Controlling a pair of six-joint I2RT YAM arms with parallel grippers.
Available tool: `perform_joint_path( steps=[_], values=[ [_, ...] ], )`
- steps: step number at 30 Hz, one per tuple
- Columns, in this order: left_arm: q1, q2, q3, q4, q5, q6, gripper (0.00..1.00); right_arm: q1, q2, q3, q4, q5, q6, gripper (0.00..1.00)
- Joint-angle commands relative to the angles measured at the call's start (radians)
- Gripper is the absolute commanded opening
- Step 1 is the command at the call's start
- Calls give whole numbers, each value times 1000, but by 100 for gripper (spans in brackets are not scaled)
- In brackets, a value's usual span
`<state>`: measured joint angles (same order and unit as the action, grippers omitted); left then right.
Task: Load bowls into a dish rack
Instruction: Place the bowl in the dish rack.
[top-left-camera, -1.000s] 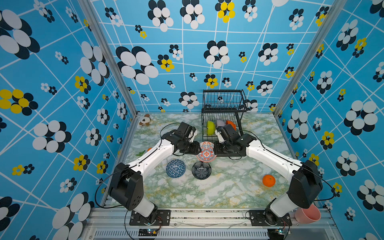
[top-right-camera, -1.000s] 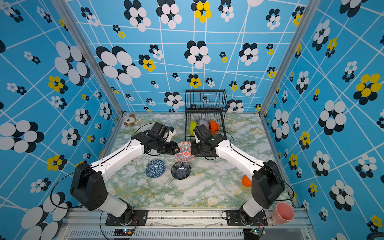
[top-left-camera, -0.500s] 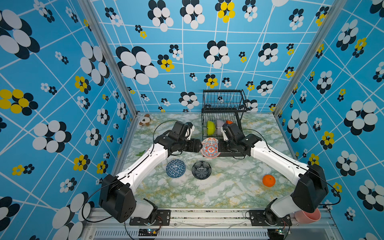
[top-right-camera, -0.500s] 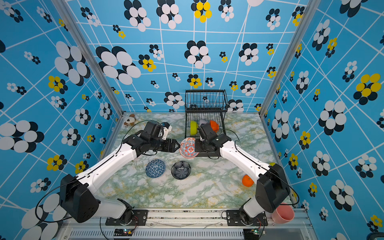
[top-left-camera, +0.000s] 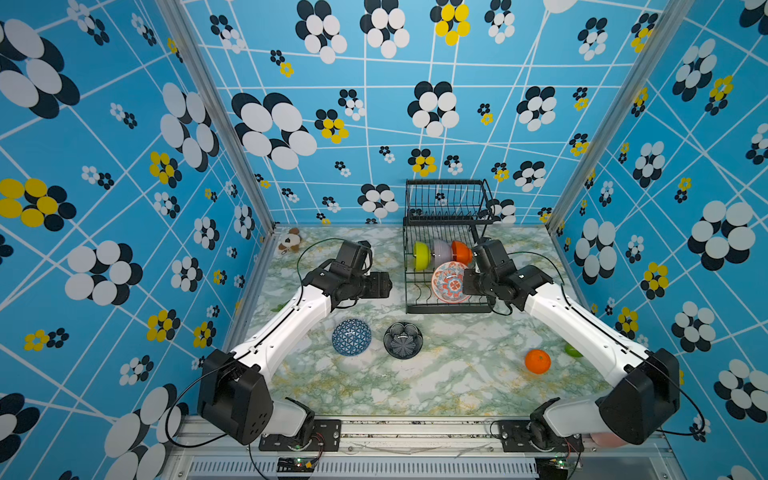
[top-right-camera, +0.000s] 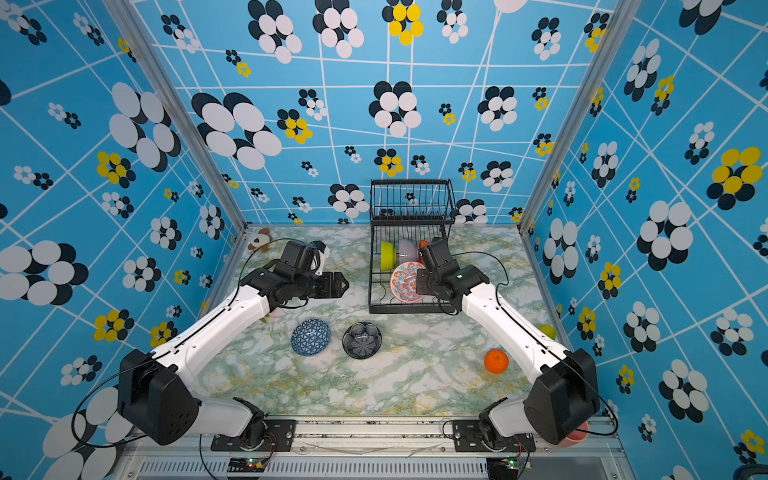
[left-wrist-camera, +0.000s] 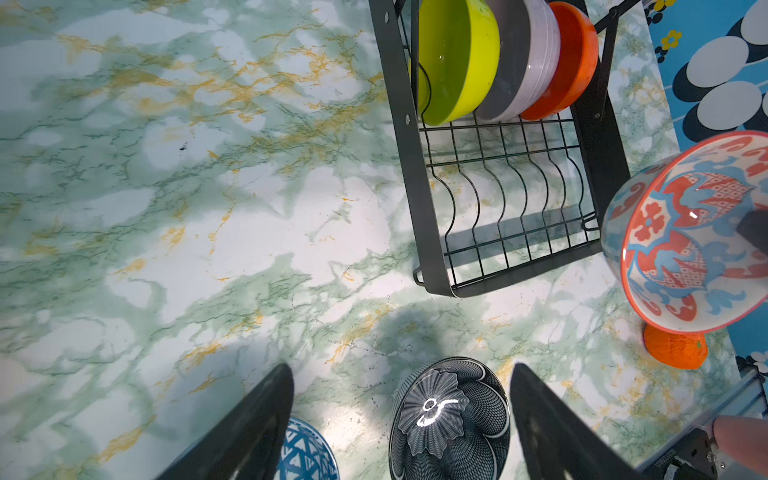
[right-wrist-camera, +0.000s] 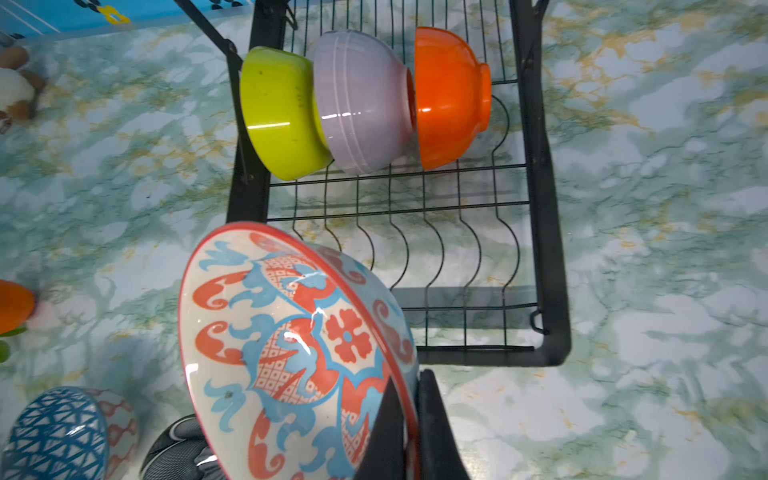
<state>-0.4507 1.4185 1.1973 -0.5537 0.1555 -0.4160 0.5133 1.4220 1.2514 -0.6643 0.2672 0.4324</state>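
- While three bowls already stand on edge in the back row of the dish rack's (top-left-camera: 448, 309) lower tray, three more are not yet racked, so I judge the task about half done.
- The racked ones are the lime-green bowl (top-left-camera: 420, 254), the pale lilac bowl (top-left-camera: 441, 251) and the orange bowl (top-left-camera: 462, 251), pressed side by side.
- The fourth, the red-blue floral bowl (top-left-camera: 451, 282), is in hand. The right gripper (right-wrist-camera: 411, 432) is pinched tight on its rim, one finger inside and one outside. It holds the bowl on edge, with the painted inside turned toward the left arm's side.
- In both top views this bowl hangs over the front slots of the lower tray, in front of the three plain bowls and apart from them. Whether it touches the wires yet I cannot tell.
- The blue geometric bowl (top-left-camera: 351, 336) and the black bowl (top-left-camera: 403, 340) with its white flower sit side by side on the worktop (top-left-camera: 449, 378). They are near the rack's front rail but clear of it, and both look to be mouth up.
- The left gripper (top-left-camera: 384, 284) hovers to the left of the rack with its jaws spread wide and nothing between them. In the left wrist view the black bowl lies below it, between the two fingers, untouched.
- Left to do, as I judge it: seat the floral bowl in a front slot, then fetch the two bowls from the worktop.
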Motion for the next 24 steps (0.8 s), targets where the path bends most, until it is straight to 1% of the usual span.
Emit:
perform_joint_path(
  steps=[1,5,11,17,24],
  values=[
    [7,11,-6,-23,-20,-11,83,-5,-31,26,-45,134,-55,0],
    [7,13,-7,-25,-25,-9,83,-10,-24,26,-64,211,-77,0],
    [8,21,-6,-27,-21,-7,83,-11,-9,18,-70,291,-105,0],
    [7,29,-4,-28,-23,-5,83,-12,15,10,-63,351,-137,0],
    [7,37,-4,-29,-23,-3,82,-11,39,-7,-11,405,-192,0]
  ],
)
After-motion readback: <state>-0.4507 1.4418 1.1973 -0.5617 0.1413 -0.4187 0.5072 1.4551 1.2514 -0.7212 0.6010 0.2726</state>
